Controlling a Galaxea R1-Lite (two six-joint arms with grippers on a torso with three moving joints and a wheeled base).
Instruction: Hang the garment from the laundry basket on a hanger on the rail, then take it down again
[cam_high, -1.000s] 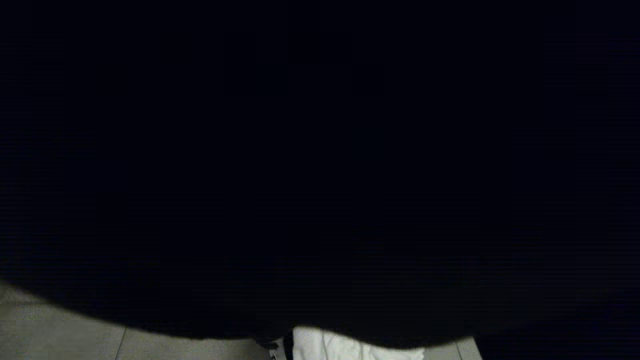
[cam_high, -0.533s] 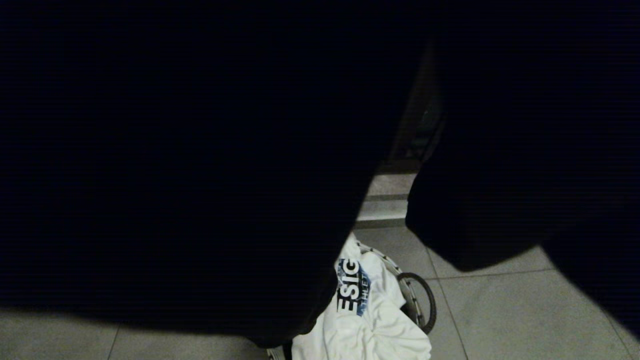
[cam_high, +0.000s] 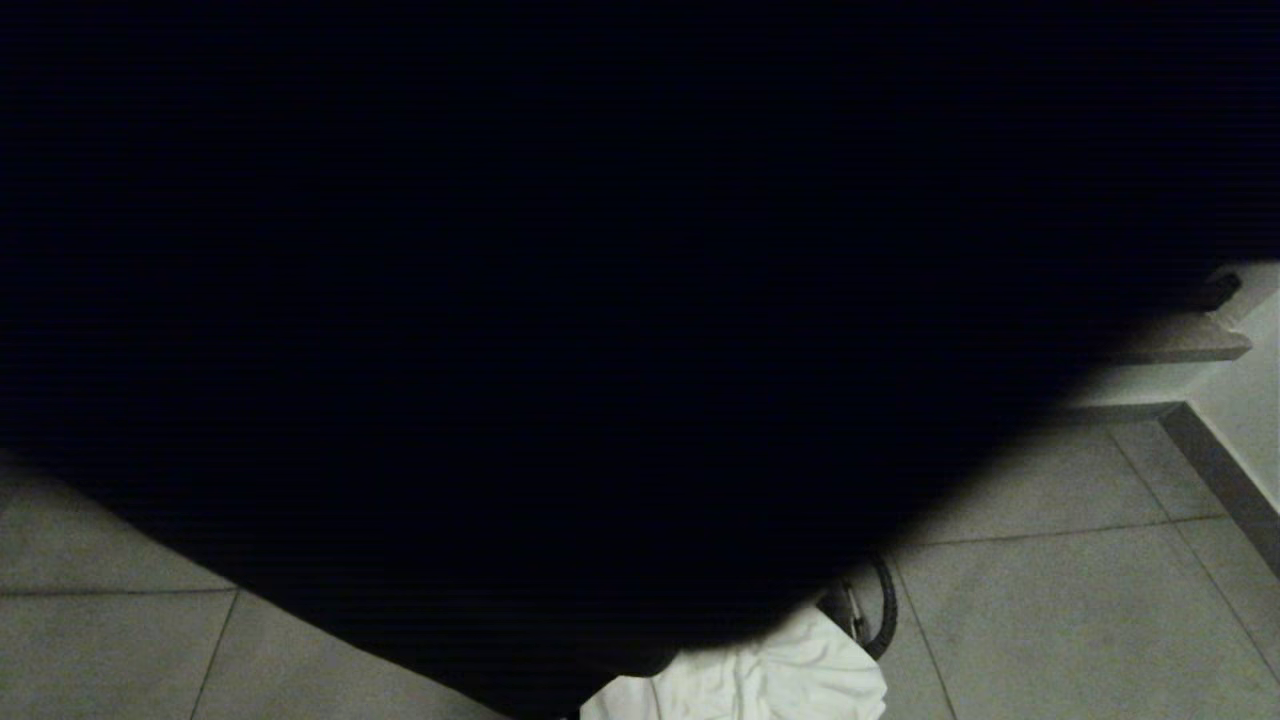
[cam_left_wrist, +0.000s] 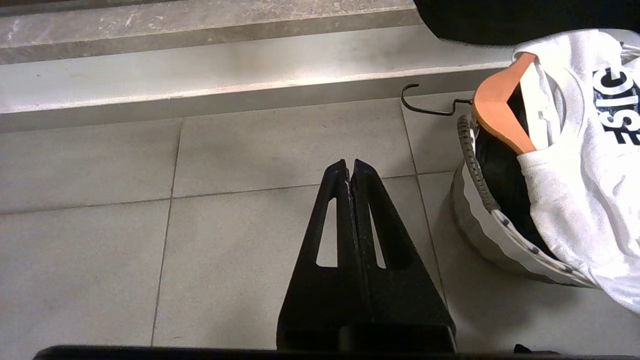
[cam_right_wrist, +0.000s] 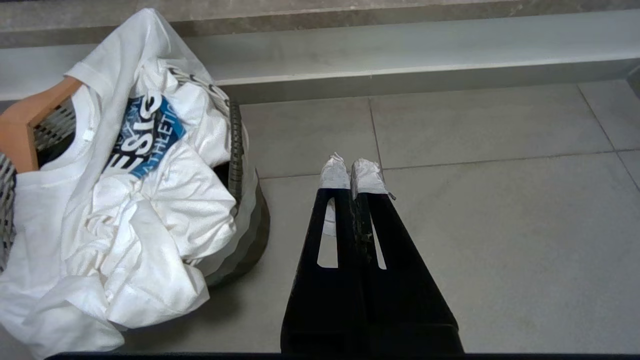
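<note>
The laundry basket (cam_left_wrist: 472, 235) stands on the tiled floor between my two arms. A white garment (cam_left_wrist: 575, 190) with a blue and black print spills over its rim. A wooden hanger (cam_left_wrist: 500, 115) with a dark wire hook (cam_left_wrist: 425, 105) sits inside the garment's neck. My left gripper (cam_left_wrist: 350, 162) hangs shut and empty above the floor on one side of the basket. My right gripper (cam_right_wrist: 350, 172), its tips wrapped in white tape, hangs shut and empty on the other side of the basket (cam_right_wrist: 245, 235). The head view shows only a corner of the garment (cam_high: 740, 680) and the basket's black handle (cam_high: 884, 610). The rail is out of view.
A large black shape (cam_high: 560, 300) close to the head camera hides most of that view. A low pale step (cam_left_wrist: 200, 75) runs along the floor beyond the basket. A wall with a dark skirting (cam_high: 1215, 465) stands at the right.
The whole head view has shifted, so the camera moved. The black shape gave a gap onto the printed garment half a second ago and now covers it again, with more floor showing at the right.
</note>
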